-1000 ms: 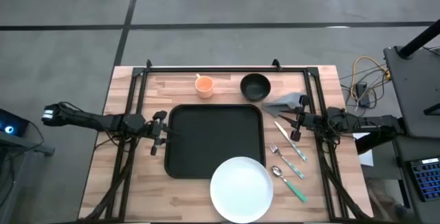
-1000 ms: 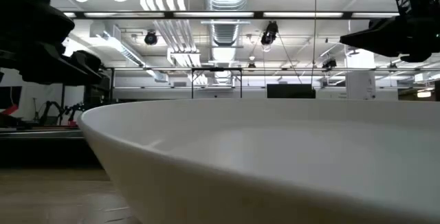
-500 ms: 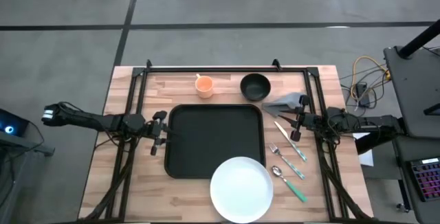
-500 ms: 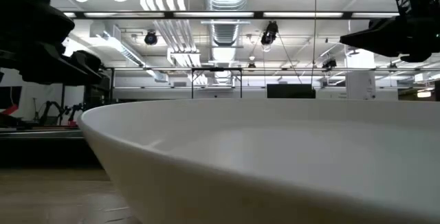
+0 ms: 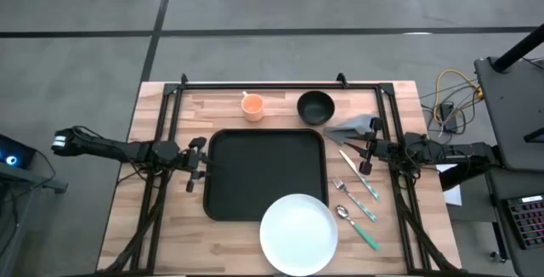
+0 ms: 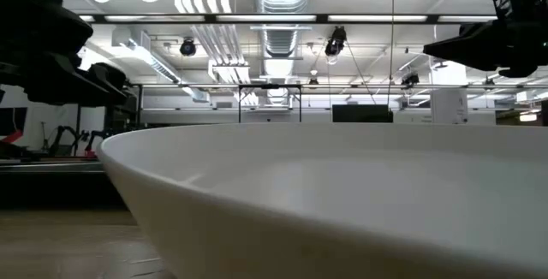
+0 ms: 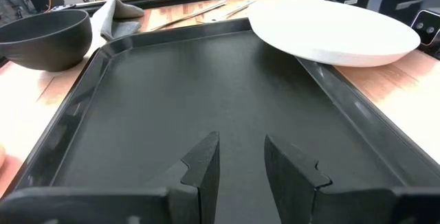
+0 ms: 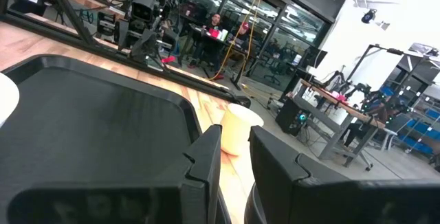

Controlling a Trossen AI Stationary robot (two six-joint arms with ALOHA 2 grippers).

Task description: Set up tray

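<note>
Tray (image 5: 266, 173) and arms look unchanged from a second ago. From above, the flat black tray lies between the left gripper (image 5: 196, 166) and right gripper (image 5: 368, 156); a white plate (image 5: 298, 234) overlaps its corner. Low view: the plate's smooth rim (image 6: 325, 202) fills the foreground. Left wrist: fingers (image 7: 203, 165) slightly parted, empty, over the tray's rim (image 7: 72, 110). Right wrist: fingers (image 8: 206, 157) narrowly apart, empty, beside the tray's rounded corner.

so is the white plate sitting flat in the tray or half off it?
Half off: the white plate overlaps the tray rim at its near corner, tilted on it.
</note>
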